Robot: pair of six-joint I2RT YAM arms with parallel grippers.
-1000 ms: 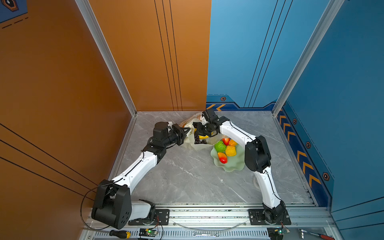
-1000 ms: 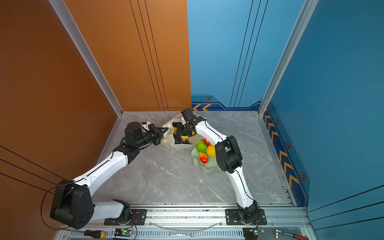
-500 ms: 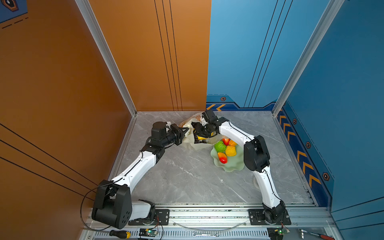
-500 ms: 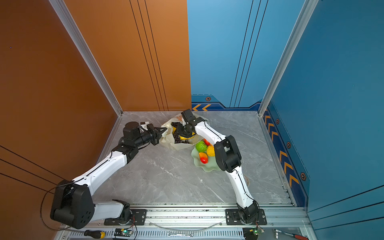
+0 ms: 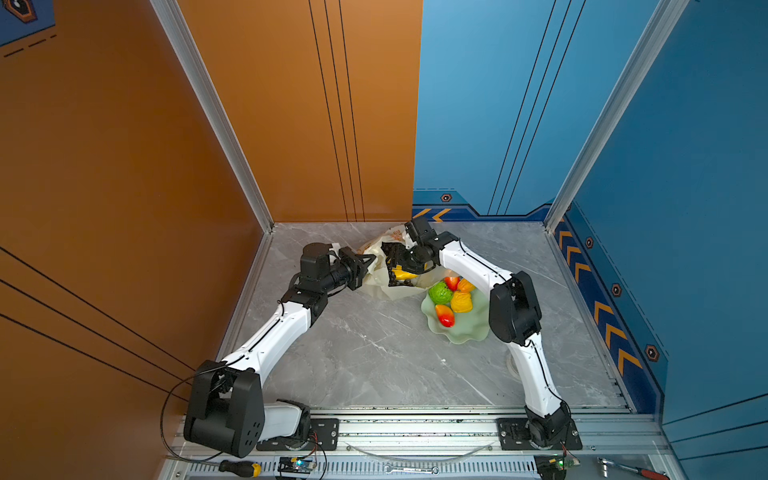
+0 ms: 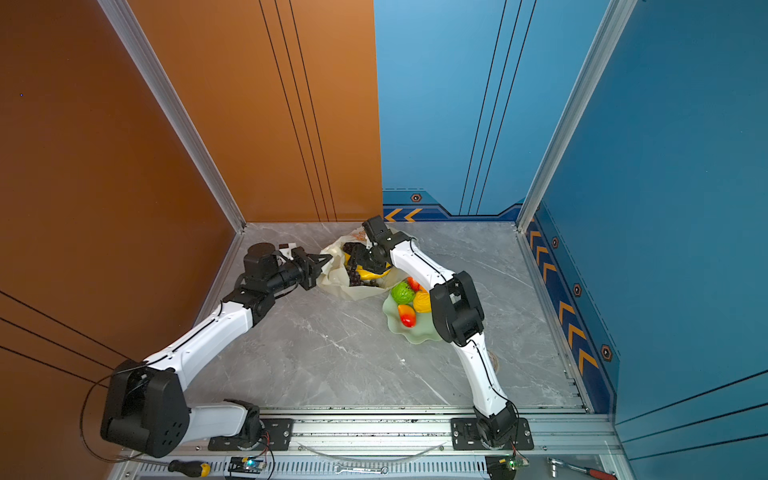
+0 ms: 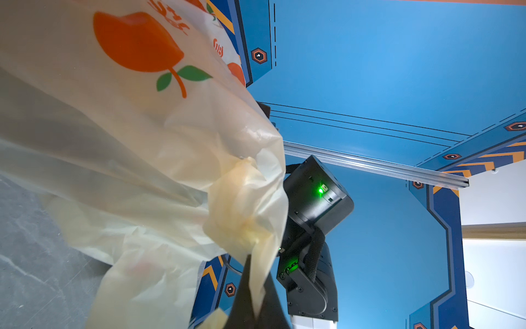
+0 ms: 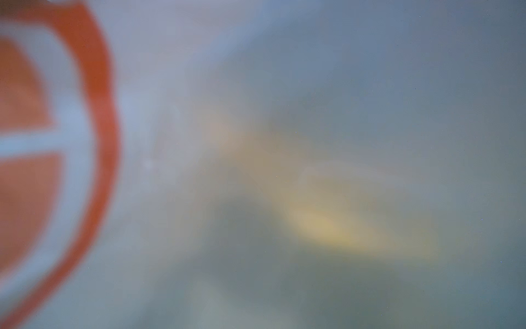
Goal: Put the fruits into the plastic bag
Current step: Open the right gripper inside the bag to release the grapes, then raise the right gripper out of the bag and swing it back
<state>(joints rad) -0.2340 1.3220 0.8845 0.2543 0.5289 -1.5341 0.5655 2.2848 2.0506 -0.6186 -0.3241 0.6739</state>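
In both top views the left claw (image 5: 370, 261) is closed on a gathered edge of the plastic bag (image 5: 380, 286), and the bag's open mouth spreads just past its tips. The right claw (image 5: 392, 266) reaches down into that mouth from the far side. Directly beneath it lie a yellow banana bunch (image 5: 402, 274) and dark grapes (image 5: 399, 283), but whether its jaws are parted cannot be told here. To the right of that claw, beside its forearm, a pale green dish (image 5: 465, 332) holds a bumpy green fruit (image 5: 440, 293), a yellow lumpy fruit (image 5: 462, 301) and a red-yellow mango (image 5: 444, 316). The left wrist view shows the left claw (image 7: 256, 296) pinching a twisted strip of the plastic bag (image 7: 128, 156), which billows ahead of it, with the right arm (image 7: 313, 193) beyond. The right wrist view is a blur of bag film with an orange print (image 8: 99, 85) pressed close. No claw shows there.
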